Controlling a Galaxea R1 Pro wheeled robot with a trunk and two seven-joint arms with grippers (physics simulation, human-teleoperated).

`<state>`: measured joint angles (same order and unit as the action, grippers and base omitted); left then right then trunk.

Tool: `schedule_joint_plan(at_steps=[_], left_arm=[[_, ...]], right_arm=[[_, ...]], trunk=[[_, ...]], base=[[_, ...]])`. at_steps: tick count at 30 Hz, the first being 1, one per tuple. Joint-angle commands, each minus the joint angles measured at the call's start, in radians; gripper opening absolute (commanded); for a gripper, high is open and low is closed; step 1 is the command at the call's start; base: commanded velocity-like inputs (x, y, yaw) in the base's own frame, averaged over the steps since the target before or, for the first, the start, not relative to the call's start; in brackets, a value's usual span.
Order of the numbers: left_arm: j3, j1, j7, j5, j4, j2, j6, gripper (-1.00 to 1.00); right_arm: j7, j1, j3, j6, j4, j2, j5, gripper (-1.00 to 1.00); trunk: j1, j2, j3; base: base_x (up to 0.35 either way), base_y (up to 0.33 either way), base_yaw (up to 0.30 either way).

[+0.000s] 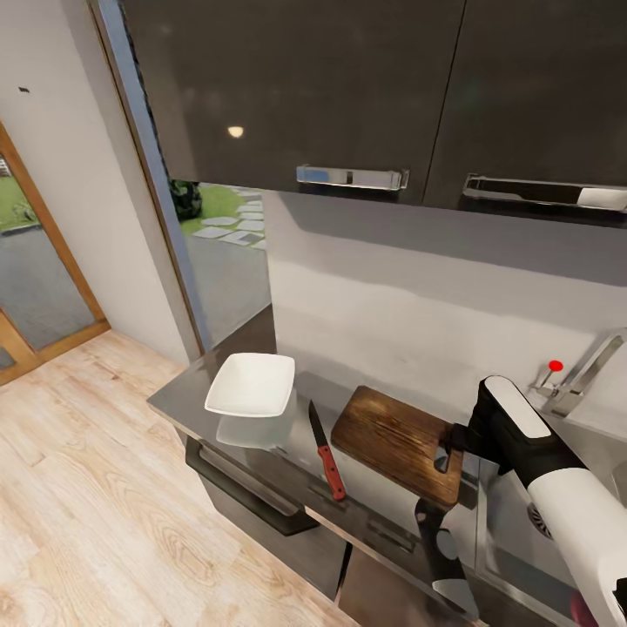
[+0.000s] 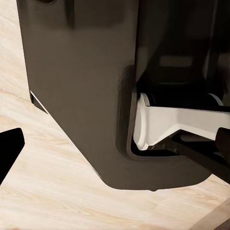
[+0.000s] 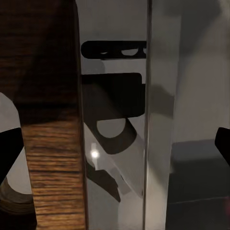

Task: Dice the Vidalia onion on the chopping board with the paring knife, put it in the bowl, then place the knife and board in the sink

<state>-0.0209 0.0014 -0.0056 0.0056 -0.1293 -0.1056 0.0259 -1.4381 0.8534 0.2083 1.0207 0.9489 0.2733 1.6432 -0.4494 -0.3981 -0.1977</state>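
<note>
On the grey countertop (image 1: 178,402) a dark wood chopping board (image 1: 392,435) lies flat, with the red-handled paring knife (image 1: 326,453) just left of it. Further left stands the white square bowl (image 1: 251,385). My right gripper (image 1: 453,446) hovers low over the board's right end, by its handle slot, and is mostly hidden behind the wrist. In the right wrist view the right gripper (image 3: 115,148) is open, with the board's edge (image 3: 52,158) and glossy counter below it. The left gripper (image 2: 117,153) is open, hanging low over the floor. The sink (image 1: 514,535) shows partly at right. The Vidalia onion is only partly in view, in the sink.
An angular chrome tap (image 1: 585,373) with a red knob (image 1: 555,366) stands behind the sink. Black upper cabinets (image 1: 296,87) with chrome handles hang above. A dark lower drawer front (image 1: 252,501) sits under the bowl. Light wood floor (image 1: 96,488) spreads left, toward a glass door.
</note>
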Motion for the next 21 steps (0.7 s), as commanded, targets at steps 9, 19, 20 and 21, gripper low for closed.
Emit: schedule_joint_plan(at_steps=[9,19,20,21], left_arm=[[-0.002,0.000,-0.001,0.001,-0.001,0.000,0.002,1.00],[-0.002,0.000,-0.001,0.001,-0.001,0.000,0.002,1.00],[-0.002,0.000,-0.001,0.001,-0.001,0.000,0.002,1.00],[-0.002,0.000,-0.001,0.001,-0.001,0.000,0.002,1.00]], right_arm=[[-0.010,0.001,0.003,0.010,0.001,0.001,0.010,1.00],[-0.011,0.002,0.003,0.010,0.001,0.003,0.012,1.00],[-0.011,0.002,0.003,0.010,0.001,0.003,0.012,1.00],[-0.011,0.002,0.003,0.010,0.001,0.003,0.012,1.00]], trunk=[[-0.001,-0.002,0.005],[-0.001,-0.002,0.021],[-0.001,-0.002,0.023],[-0.001,-0.002,0.024]], base=[[0.000,0.000,0.000],[0.000,0.000,0.000],[0.000,0.000,0.000],[0.000,0.000,0.000]])
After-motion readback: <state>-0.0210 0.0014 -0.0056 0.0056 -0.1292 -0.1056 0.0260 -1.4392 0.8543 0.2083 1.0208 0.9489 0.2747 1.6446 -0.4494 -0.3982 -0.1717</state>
